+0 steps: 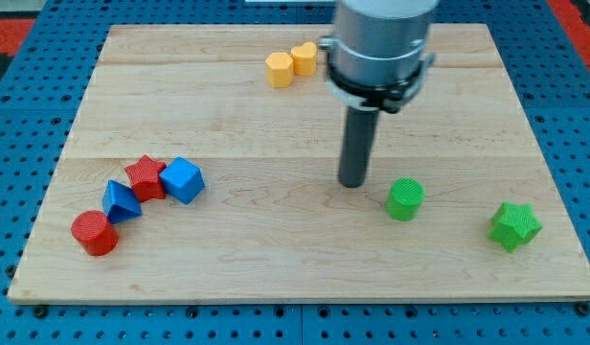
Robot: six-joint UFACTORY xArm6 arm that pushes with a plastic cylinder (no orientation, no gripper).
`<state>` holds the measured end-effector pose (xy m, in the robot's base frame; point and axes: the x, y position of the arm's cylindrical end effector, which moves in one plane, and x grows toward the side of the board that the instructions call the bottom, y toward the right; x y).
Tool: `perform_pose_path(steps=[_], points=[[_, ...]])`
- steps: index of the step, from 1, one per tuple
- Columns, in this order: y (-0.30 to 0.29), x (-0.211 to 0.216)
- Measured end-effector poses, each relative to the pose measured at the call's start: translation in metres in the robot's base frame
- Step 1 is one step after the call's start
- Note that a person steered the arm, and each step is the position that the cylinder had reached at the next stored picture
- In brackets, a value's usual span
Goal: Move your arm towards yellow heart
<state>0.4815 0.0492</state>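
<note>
Here the rod's tip (pixel 352 182) rests on the wooden board (pixel 276 259), just left of the green cylinder (pixel 404 199); the yellow heart (pixel 304 58) sits well above it, touching the yellow hexagon (pixel 280 69); no fingers exist, so nothing is grasped.

The yellow heart (pixel 305 57) lies flat near the view's top edge of the wooden board, a little left of centre — a small, rounded block whose two lobes face the view's top. Its left side touches a yellow hexagonal block (pixel 280 69). My tip (pixel 351 182) rests on the board well below it — toward the view's bottom and right.
</note>
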Motion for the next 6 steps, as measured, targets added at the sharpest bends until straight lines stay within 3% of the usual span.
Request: perform_pose_path(steps=[2,3,5,6], points=[[0.104,0.056],[0.074,0.007],[0.134,-0.168],[0.097,-0.220]])
